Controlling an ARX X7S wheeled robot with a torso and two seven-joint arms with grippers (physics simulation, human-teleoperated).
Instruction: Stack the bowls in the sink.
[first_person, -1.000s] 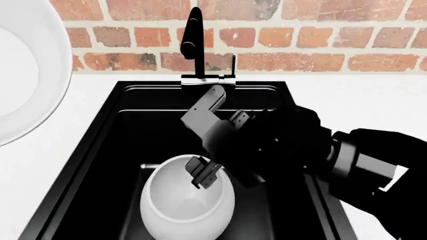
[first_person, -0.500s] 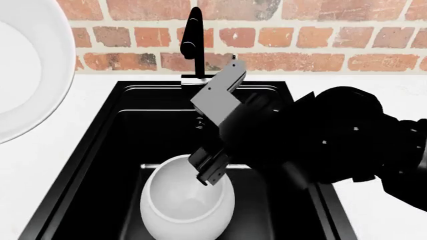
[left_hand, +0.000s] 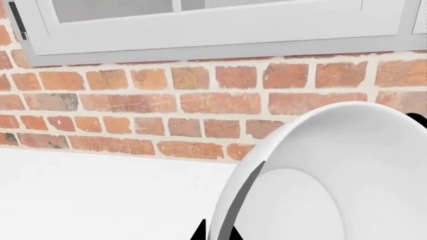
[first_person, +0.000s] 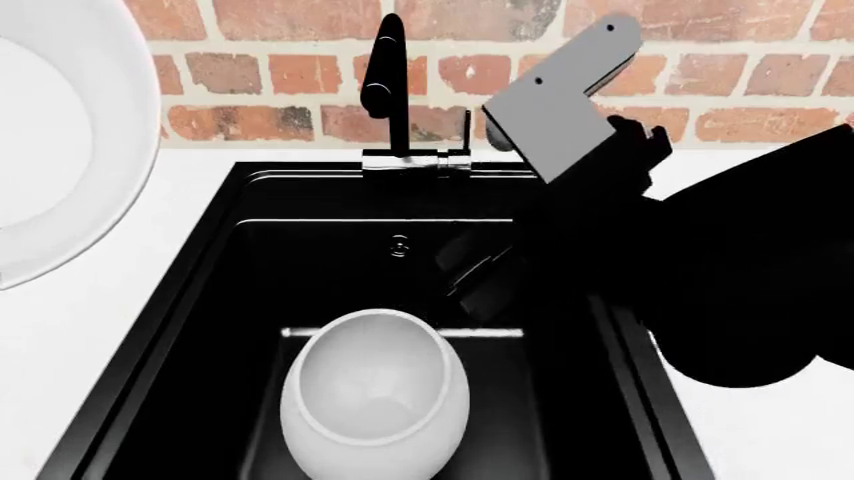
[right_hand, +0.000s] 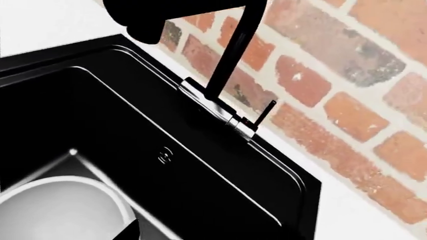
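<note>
Sink (first_person: 240, 300): a matte black rectangular basin sunk into a white countertop (first_person: 747, 440). Its walls are smooth and dark, and a small round fitting shows on the back wall.

Faucet (first_person: 388, 90): tall and black, upright at the sink's back edge, with a thin lever beside it on a metal base plate.

Bowl in sink (first_person: 376, 400): plain glossy white, deep and round, unmarked. It rests on the basin floor at the near side, mouth up and tipped slightly toward the back. The right wrist view catches only part of its rim (right_hand: 60, 192).

Held bowl (first_person: 60, 130): a second glossy white bowl of the same plain kind, large at the head view's upper left, over the counter to the left of the sink. In the left wrist view it fills the near corner (left_hand: 333, 180), its pale inside facing the camera.

Left gripper: only a dark tip shows at the bowl's rim in the left wrist view — the bowl sits right against it, but I cannot tell how wide the jaws stand.

Right gripper (first_person: 478, 275): dark against the dark sink, above the basin and just behind the bowl in the sink, apart from it. Nothing is in it — how far it is open cannot be told.

Right arm (first_person: 721, 260): a black bulk over the sink's right edge, with a grey angular link raised before the brick wall (first_person: 747, 60).
</note>
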